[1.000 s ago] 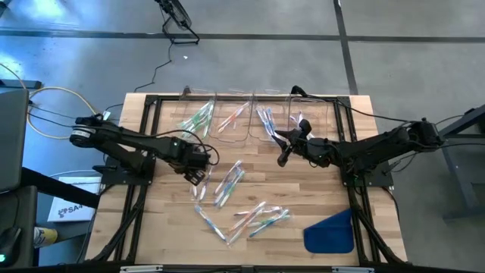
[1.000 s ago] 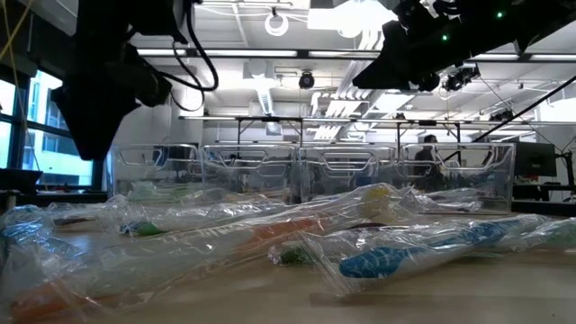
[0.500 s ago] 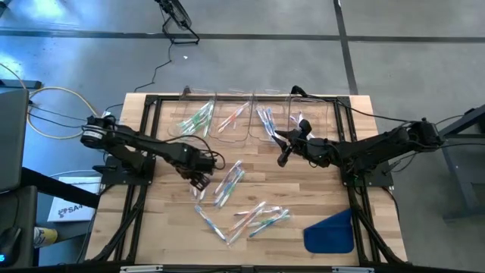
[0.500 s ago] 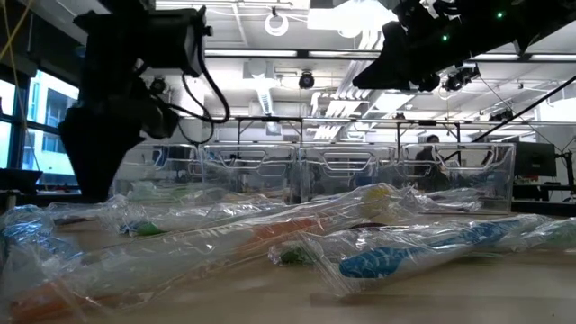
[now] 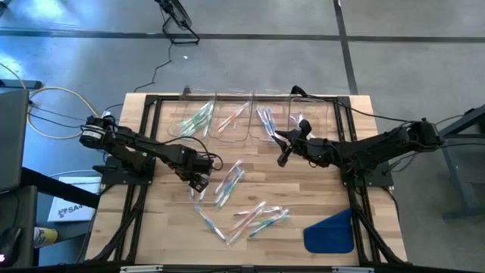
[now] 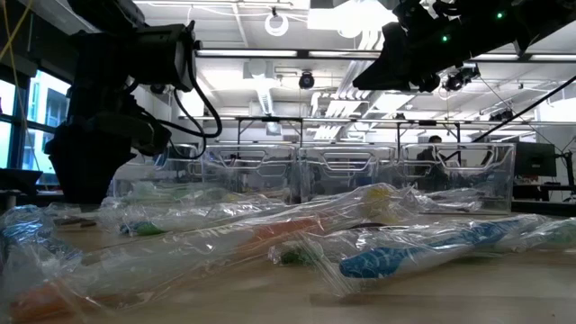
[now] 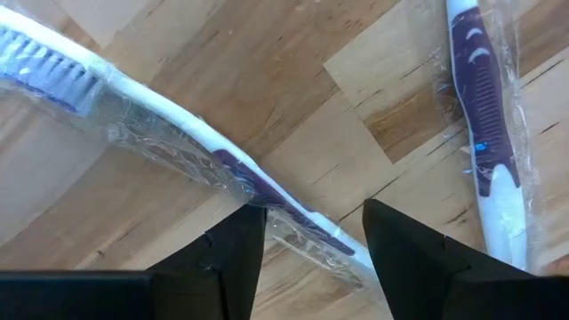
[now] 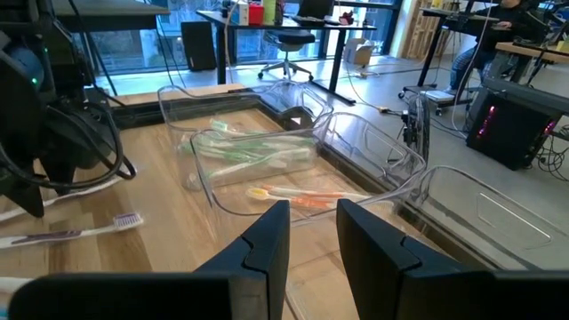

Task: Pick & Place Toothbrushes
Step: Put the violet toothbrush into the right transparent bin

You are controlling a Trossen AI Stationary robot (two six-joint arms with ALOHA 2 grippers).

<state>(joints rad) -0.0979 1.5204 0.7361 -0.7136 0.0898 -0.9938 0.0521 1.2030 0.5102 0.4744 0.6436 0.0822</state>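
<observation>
Wrapped toothbrushes (image 5: 229, 182) lie scattered across the middle of the wooden table, with more (image 5: 258, 216) nearer the near edge. My left gripper (image 5: 198, 182) points down at the table left of them. It is open, its fingers either side of the handle end of a purple toothbrush (image 7: 267, 191) in clear wrap. Whether they touch it I cannot tell. A second purple toothbrush (image 7: 480, 133) lies beside it. My right gripper (image 5: 283, 158) hangs above the table by the bins, open by a narrow gap (image 8: 313, 231) and holding nothing.
Several clear bins stand along the far edge, holding green (image 5: 198, 117), orange (image 5: 233, 117) and blue (image 5: 267, 123) toothbrushes; the rightmost bin (image 5: 309, 114) is nearly bare. A blue flat piece (image 5: 330, 231) lies at the near right corner. Bare wood shows at the right.
My left gripper has come down toward the table, over the purple toothbrush, and its arm has sunk lower in the low view. The toothbrushes lie where they were.
</observation>
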